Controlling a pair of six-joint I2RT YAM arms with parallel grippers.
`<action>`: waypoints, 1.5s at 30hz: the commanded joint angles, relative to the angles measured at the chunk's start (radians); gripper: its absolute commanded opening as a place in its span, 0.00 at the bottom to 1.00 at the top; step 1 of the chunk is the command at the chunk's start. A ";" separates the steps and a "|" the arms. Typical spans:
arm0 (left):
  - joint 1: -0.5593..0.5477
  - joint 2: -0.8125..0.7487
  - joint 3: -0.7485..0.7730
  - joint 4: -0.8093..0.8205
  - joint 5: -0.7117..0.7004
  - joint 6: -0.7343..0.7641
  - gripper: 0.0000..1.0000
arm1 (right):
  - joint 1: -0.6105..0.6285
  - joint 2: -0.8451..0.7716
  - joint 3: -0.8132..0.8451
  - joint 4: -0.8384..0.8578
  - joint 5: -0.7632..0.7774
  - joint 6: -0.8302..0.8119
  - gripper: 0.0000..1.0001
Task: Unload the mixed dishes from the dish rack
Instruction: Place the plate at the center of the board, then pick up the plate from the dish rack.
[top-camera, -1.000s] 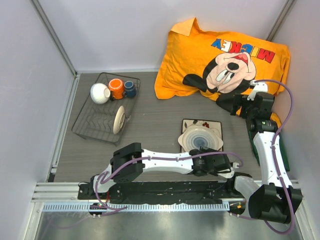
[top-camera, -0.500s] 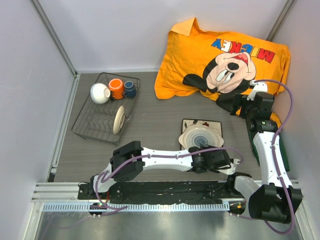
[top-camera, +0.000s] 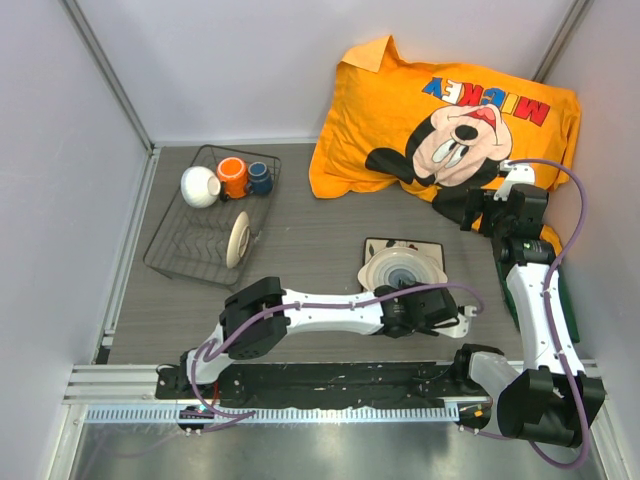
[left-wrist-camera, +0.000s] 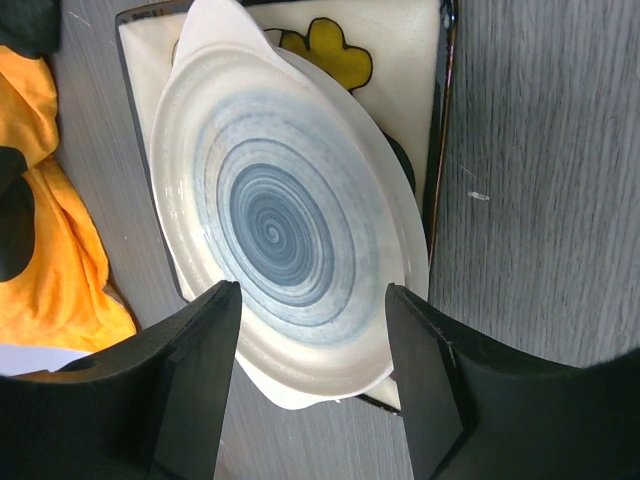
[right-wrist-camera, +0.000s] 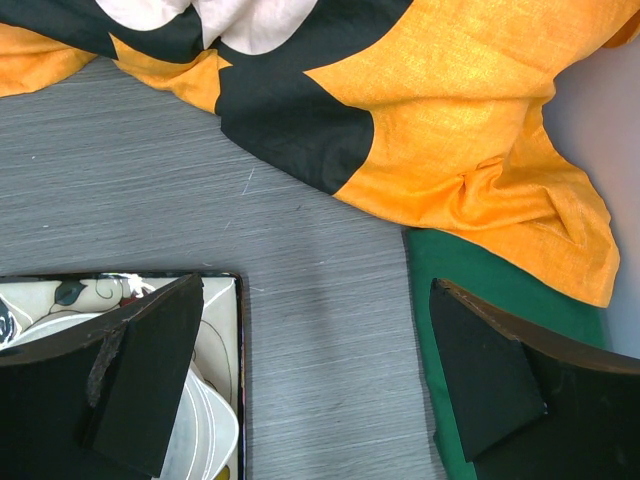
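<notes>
The dish rack (top-camera: 195, 235) stands at the back left. It holds a small white bowl (top-camera: 200, 186), an orange mug (top-camera: 232, 177), a dark-blue cup (top-camera: 260, 178) and a cream round dish (top-camera: 238, 240) on edge. The square flowered plate (top-camera: 375, 247) (left-wrist-camera: 400, 60) (right-wrist-camera: 215, 330) lies mid-table. A cream bowl with a blue spiral (top-camera: 402, 268) (left-wrist-camera: 275, 225) sits on it. My left gripper (top-camera: 420, 305) (left-wrist-camera: 310, 288) hovers open over the bowl's near rim, with gaps on both sides. My right gripper (top-camera: 470, 212) (right-wrist-camera: 315, 283) hangs wide open over bare table right of the plate.
An orange Mickey pillow (top-camera: 450, 110) (right-wrist-camera: 450, 100) fills the back right. A green cloth (top-camera: 565, 300) (right-wrist-camera: 480, 300) lies along the right wall under the right arm. White walls close in the table on three sides.
The left arm's wrist has shifted slightly toward the bowl on the plate. The bowl, the plate and the right arm look unmoved.
</notes>
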 joint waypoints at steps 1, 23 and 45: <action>0.003 -0.048 -0.013 0.036 -0.011 0.011 0.64 | 0.000 -0.014 0.045 0.018 -0.002 -0.007 0.99; 0.335 -0.425 -0.091 0.012 0.139 -0.202 0.90 | 0.000 -0.008 0.046 0.017 -0.036 -0.004 0.99; 1.113 -0.831 -0.381 -0.083 0.348 -0.393 1.00 | 0.032 0.045 0.077 -0.022 -0.021 0.030 0.97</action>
